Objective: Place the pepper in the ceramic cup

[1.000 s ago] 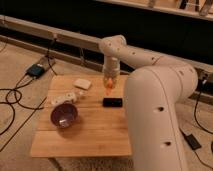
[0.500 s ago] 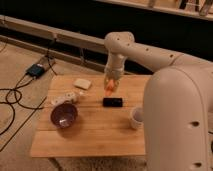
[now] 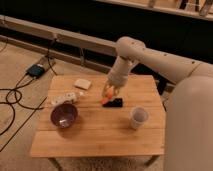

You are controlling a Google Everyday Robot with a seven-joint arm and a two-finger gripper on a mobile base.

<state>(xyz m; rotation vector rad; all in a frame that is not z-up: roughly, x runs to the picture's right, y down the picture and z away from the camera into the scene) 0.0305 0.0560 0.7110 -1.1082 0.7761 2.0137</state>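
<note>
Gripper [image 3: 108, 93] has risen mid-frame with the pepper [image 3: 104, 101] above the block [image 3: 116, 102], so probably the carry, cup [image 3: 138, 118] waits lower right.

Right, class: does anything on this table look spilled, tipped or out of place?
Nothing stands out. The cup and bowl stand upright, nothing is spilled, and the gripper holds the pepper above the black block.

Bowl [image 3: 64, 115] sits front-left on the surface [image 3: 100, 140], and the ceramic cup [image 3: 138, 117] is over on the right, well apart from it. The block [image 3: 116, 103] is mid-surface with the pepper [image 3: 104, 100] in the air above it. The end effector [image 3: 108, 93] is holding the pepper. A flat pad [image 3: 82, 83] lies near the back edge, behind the bowl.
</note>
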